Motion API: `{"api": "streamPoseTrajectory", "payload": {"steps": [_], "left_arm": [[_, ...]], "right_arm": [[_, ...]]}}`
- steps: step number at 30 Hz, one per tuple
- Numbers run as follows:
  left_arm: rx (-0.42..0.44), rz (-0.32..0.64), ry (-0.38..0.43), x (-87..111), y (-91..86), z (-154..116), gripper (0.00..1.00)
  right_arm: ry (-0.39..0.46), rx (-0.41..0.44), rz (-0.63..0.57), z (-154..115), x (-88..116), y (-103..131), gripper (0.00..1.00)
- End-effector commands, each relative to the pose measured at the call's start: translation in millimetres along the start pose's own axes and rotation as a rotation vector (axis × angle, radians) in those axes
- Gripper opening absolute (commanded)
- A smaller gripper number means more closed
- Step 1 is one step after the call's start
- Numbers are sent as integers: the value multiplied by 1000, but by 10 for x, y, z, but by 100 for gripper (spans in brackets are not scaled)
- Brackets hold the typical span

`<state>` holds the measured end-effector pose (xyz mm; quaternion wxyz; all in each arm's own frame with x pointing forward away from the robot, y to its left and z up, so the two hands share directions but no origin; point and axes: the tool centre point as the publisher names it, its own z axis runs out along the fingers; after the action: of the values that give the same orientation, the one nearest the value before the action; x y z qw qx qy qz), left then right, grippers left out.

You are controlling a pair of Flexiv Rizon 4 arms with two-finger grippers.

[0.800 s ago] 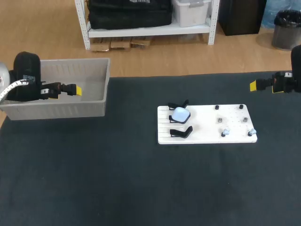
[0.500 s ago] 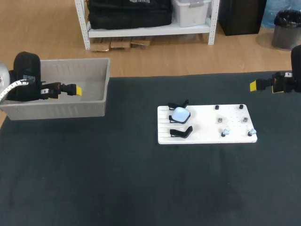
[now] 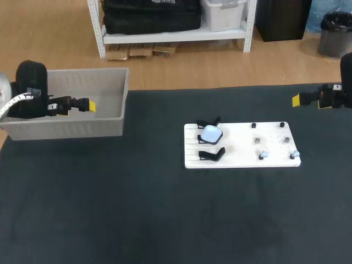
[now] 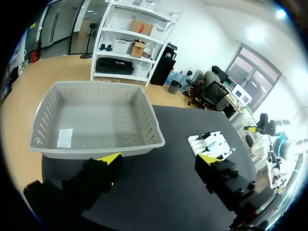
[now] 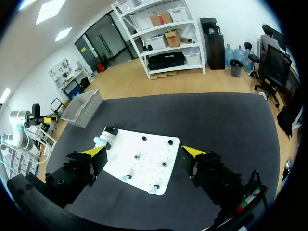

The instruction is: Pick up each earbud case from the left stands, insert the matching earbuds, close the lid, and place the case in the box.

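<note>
Across the dark tabletop (image 3: 110, 209), both arms sit well apart from the work. The left fingers (image 4: 109, 159) are spread and empty near the grey box (image 3: 113, 124), upper left, and a careless sweep could clip its wall. On the white board (image 3: 242, 144), centre right, the pale case (image 3: 211, 133) rests among black stands (image 3: 212, 154), where a skewed grasp might tip it off. The right fingers (image 5: 94, 153), open and empty, could flick the tiny earbuds (image 3: 264, 155) away.

The left gripper (image 4: 158, 159) is held at a slant, its yellow-tipped fingers spread wide with nothing between them. The right gripper (image 5: 144, 152) is likewise held at a slant, fingers parted wide, nothing gripped. The two arms are set well apart.
</note>
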<state>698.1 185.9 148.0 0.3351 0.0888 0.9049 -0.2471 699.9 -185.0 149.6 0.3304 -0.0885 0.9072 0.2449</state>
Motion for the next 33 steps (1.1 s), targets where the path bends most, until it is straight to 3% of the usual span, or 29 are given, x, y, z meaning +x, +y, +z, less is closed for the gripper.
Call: {"api": "streamPoseTrajectory", "payload": {"steps": [1,13,17,21,26,33], "left_arm": [[-7,-1,9,-21,-12,1,100],[-7,-1,9,-21,-12,1,100],[16,57,0,-70,-88,13,100],[74,167,-10,-143,-264,36,100],[178,379,-7,-229,-515,87,100],[330,641,30,-195,-810,291,100]], "right_arm": [[1,-2,-1,-2,-4,-6,100],[1,-2,-1,-2,-4,-6,100],[1,-2,-1,-2,-4,-6,100],[1,-2,-1,-2,-4,-6,100],[1,-2,-1,-2,-4,-6,100],[1,-2,-1,-2,-4,-6,100]]}}
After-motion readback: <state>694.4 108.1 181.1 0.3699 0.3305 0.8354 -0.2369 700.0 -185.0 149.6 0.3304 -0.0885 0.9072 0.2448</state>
